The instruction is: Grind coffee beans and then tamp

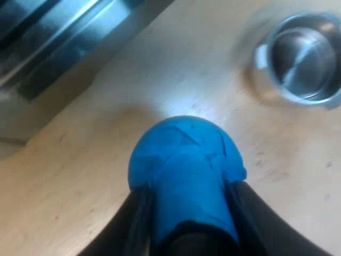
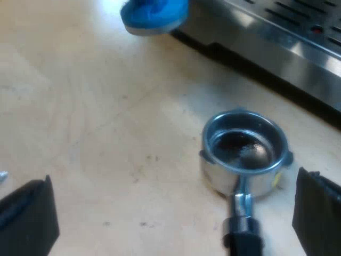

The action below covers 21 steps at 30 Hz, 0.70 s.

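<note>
While left claw (image 1: 186, 190) clamps the blue tamper (image 1: 184, 152), right claw (image 2: 173, 210) gapes wide over the holder (image 2: 241, 178).

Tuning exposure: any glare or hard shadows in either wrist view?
Left wrist view: bright patch on the table beyond the blue tamper, gleam inside the metal holder. Right wrist view: highlights along the espresso machine's steel front, glints on the holder's rim.
</note>
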Available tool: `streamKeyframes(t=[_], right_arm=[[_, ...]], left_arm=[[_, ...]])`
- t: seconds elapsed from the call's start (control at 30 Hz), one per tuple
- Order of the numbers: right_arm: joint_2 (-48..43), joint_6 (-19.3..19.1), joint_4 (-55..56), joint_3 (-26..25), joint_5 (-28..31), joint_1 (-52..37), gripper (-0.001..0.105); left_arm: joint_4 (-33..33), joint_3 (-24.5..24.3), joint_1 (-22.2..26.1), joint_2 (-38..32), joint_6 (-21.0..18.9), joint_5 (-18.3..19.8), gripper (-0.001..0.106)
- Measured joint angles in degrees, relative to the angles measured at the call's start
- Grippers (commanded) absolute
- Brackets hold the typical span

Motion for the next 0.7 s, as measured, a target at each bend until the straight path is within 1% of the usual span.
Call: streamKeyframes(t=[0.07, 0.17, 0.27, 0.4, 0.5, 0.57, 0.7], right_arm=[[0.0, -0.2, 0.0, 0.0, -3.1, -1.6, 0.09], [0.0, -0.4, 0.0, 0.0, -4.8, -3.1, 0.09], [0.0, -3.0, 0.0, 0.0, -8.4, -6.9, 0.09], [1.5, -4.4, 0.0, -0.8, -12.7, -9.2, 0.09], [4.1, -5.5, 0.0, -2.0, -13.8, -9.5, 0.09], [7.7, -6.5, -0.4, -3.5, -14.8, -9.5, 0.09], [12.2, -6.6, -3.3, -4.6, -15.8, -9.5, 0.09]], left_arm=[[-0.9, 2.1, 2.5, 0.0, 0.0, 0.0, 0.0], [-1.3, 3.9, 5.3, 0.0, 0.0, -0.4, 0.0], [-2.2, 5.8, 7.2, 0.0, 0.0, -1.0, 0.0], [-3.8, 8.4, 8.3, 0.0, 0.0, -1.1, 0.0], [-5.1, 10.4, 8.4, 0.0, 0.0, -1.1, 0.0], [-6.0, 11.2, 8.4, 0.0, 0.0, -1.3, 0.0], [-8.4, 11.8, 8.4, 0.0, 0.0, -1.3, 0.0]])
